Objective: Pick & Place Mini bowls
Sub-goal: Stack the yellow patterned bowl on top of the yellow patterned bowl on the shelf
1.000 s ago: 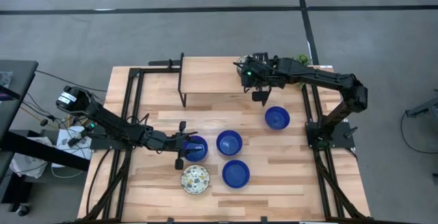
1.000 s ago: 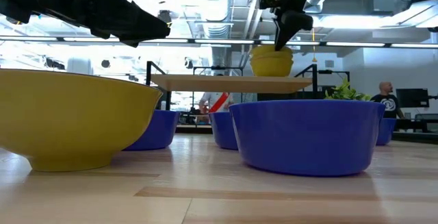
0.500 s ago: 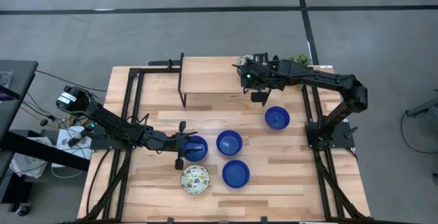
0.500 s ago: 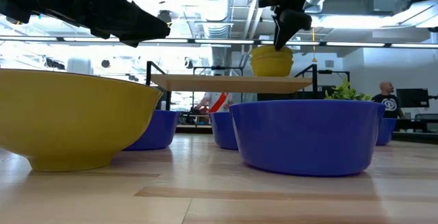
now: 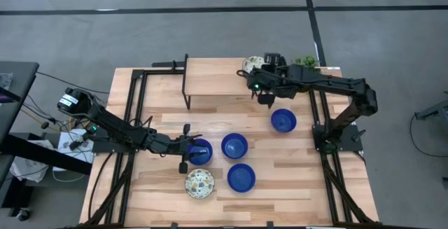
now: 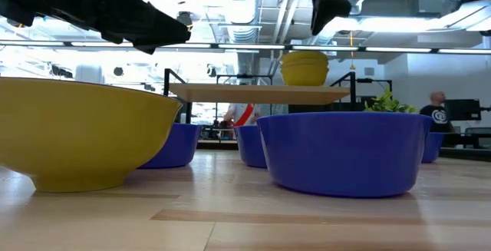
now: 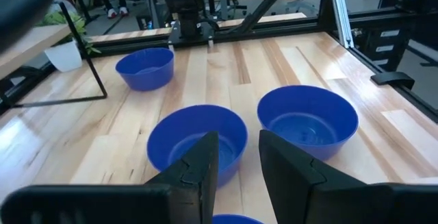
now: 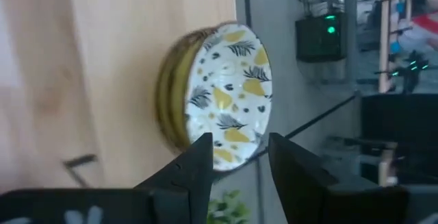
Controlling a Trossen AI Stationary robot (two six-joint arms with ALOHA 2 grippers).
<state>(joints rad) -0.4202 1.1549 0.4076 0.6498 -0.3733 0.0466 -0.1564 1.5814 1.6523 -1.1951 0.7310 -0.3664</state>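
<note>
Nearest on the light wooden table (image 5: 294, 173) sit a cream leaf-patterned mini bowl (image 5: 199, 183) and three glossy blue mini bowls (image 5: 234, 146); the left gripper (image 5: 185, 148) hovers with parted fingers over a fourth. Farther off, the right gripper (image 5: 268, 100), fingers parted and empty, hangs near stacked patterned bowls (image 8: 219, 107) on the raised shelf (image 5: 217, 82), apparently just deposited

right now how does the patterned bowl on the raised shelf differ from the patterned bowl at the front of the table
The shelf bowl sits up on the raised wooden shelf at the table's far side; the front bowl rests directly on the tabletop near the front edge. The shelf bowl appears stacked on others like it; the front bowl is single. The open right gripper is close by the shelf bowl; the front bowl lies nearer the left gripper. Both share a leafy pattern inside.
</note>
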